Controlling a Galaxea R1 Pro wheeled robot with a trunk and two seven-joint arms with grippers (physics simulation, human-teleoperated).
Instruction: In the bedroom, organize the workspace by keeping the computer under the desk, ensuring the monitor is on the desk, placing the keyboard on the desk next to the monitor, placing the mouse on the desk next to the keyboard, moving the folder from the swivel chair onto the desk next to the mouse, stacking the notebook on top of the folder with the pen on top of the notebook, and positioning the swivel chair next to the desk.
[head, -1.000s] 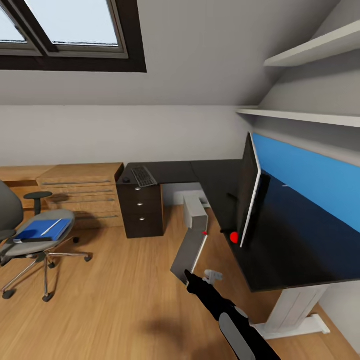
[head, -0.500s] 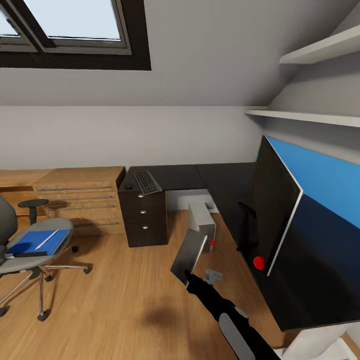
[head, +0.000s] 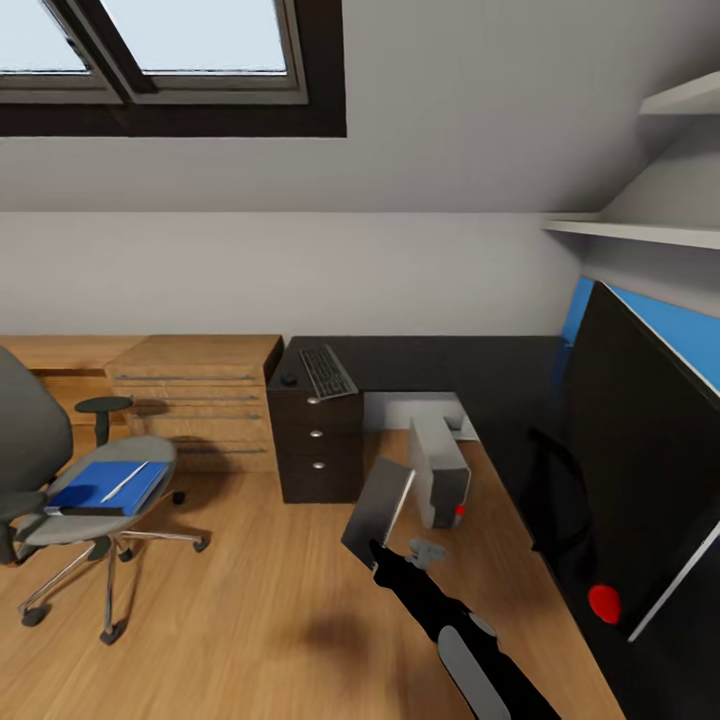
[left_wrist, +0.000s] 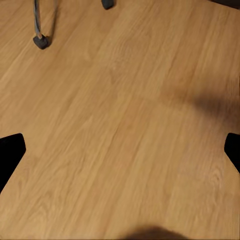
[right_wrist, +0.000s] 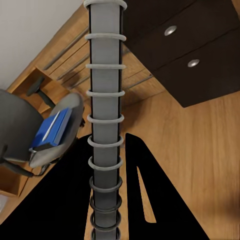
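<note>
The desk (head: 440, 362) carries the monitor (head: 650, 470) and keyboard (head: 327, 371); the computer (head: 440, 470) stands beneath. The swivel chair (head: 60, 470) bears the folder (head: 95, 488). The right gripper (head: 400, 540) pinches a spiral-bound grey notebook (head: 378, 503); the left gripper's (left_wrist: 120, 150) fingers (left_wrist: 10, 155) spread wide.

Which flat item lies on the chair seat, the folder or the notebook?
The blue folder lies flat on the chair seat. The grey spiral-bound notebook is held on edge in the right gripper, above the floor.
</note>
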